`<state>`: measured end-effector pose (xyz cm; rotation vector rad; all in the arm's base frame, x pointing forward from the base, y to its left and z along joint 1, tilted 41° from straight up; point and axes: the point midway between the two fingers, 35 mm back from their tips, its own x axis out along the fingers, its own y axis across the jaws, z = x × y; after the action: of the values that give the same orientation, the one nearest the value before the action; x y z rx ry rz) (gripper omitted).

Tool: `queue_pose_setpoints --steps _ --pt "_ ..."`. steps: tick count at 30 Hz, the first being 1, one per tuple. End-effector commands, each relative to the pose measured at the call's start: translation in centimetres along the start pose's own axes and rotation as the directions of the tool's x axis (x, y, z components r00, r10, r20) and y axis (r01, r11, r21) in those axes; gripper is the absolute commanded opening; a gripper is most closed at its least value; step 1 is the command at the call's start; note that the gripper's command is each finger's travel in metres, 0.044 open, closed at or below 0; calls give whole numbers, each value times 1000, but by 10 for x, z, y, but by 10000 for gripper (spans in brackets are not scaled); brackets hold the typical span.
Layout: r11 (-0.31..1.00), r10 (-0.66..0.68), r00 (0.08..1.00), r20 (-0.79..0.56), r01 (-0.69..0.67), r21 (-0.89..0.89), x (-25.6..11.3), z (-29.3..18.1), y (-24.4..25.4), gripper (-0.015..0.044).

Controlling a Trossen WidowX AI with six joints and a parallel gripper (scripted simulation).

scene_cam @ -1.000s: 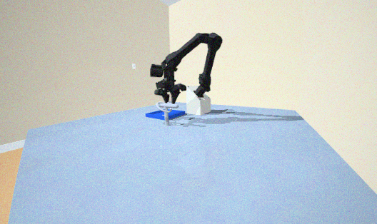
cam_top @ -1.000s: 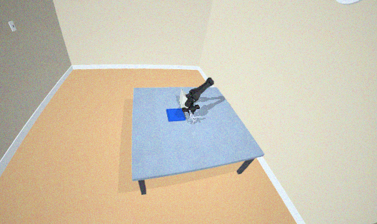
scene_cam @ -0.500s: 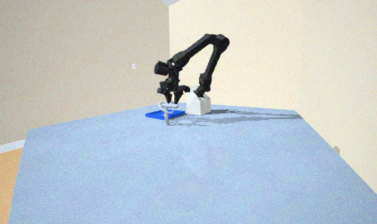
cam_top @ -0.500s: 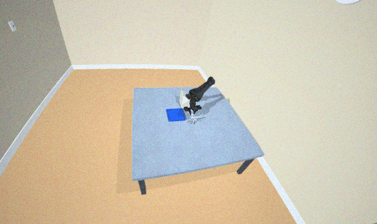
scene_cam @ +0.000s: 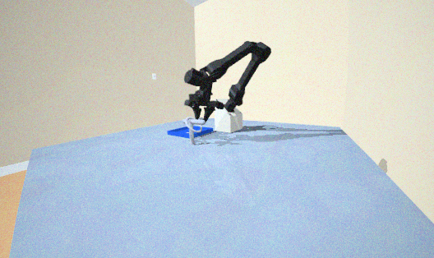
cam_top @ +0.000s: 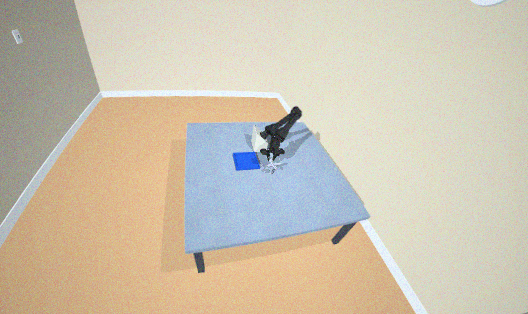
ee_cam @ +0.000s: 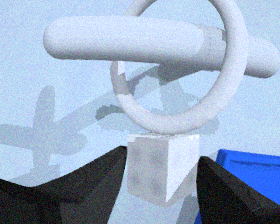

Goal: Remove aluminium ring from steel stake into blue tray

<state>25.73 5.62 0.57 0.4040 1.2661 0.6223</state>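
I can read no text, label, brand, number or sign anywhere in my three views.
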Motion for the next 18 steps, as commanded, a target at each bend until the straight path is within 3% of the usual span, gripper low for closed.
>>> queue_pose_setpoints --steps 1,18 --pt "999 -32 999 8 32 -7 -1 0 4 0" --pt "988 -147 988 43 148 -30 3 -3 25 0"
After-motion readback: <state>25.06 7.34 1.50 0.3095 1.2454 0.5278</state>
